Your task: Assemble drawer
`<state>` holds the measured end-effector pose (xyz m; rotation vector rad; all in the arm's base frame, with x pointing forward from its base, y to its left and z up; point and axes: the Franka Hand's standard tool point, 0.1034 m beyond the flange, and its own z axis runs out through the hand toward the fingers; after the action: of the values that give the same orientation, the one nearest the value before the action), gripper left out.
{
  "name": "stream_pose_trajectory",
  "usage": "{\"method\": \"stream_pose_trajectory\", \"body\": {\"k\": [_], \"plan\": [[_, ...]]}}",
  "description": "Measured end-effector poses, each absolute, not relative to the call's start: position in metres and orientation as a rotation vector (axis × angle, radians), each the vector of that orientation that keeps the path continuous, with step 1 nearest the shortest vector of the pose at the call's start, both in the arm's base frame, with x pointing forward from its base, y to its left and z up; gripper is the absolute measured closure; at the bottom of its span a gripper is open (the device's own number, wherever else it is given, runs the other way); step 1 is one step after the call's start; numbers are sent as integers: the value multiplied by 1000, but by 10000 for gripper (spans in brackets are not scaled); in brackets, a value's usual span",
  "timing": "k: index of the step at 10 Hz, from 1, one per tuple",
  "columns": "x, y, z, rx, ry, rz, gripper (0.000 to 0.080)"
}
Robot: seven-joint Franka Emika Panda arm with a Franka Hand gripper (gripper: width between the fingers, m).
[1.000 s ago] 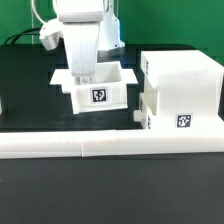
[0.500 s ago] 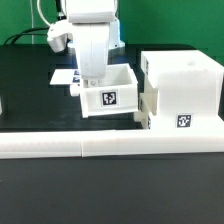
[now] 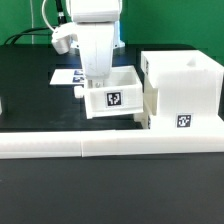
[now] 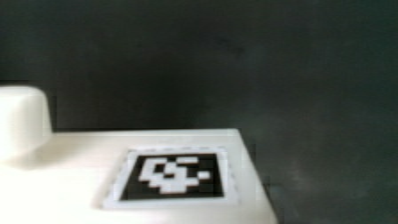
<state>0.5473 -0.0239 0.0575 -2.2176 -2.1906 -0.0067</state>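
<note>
A white shallow tray [image 3: 112, 97] with a square tag on its front hangs from my gripper [image 3: 97, 77], next to the left side of the cube-shaped housing [image 3: 185, 88] in the exterior view. The fingers reach down at the tray's far wall and are shut on it; the tips are hidden. In the wrist view the tray's white wall [image 4: 71, 160] and its tag [image 4: 173, 175] fill the near part, blurred, over the black table. A small tagged white part [image 3: 144, 119] sticks out low at the housing's left side.
The long low white border bar [image 3: 110, 147] runs across the front. The marker board [image 3: 64, 76] lies flat behind the tray. A white rounded piece [image 4: 22, 120] shows at the wrist view's edge. Another white object [image 3: 2, 105] sits at the exterior view's left edge.
The gripper and the tray have moved toward the exterior view's right, closer to the housing, uncovering more of the marker board.
</note>
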Motion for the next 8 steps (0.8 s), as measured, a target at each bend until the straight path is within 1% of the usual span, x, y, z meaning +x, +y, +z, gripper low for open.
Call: {"method": "stream_pose_trajectory", "body": {"k": [8], "plan": [[550, -6, 55, -2238, -2165, -12, 757]]}}
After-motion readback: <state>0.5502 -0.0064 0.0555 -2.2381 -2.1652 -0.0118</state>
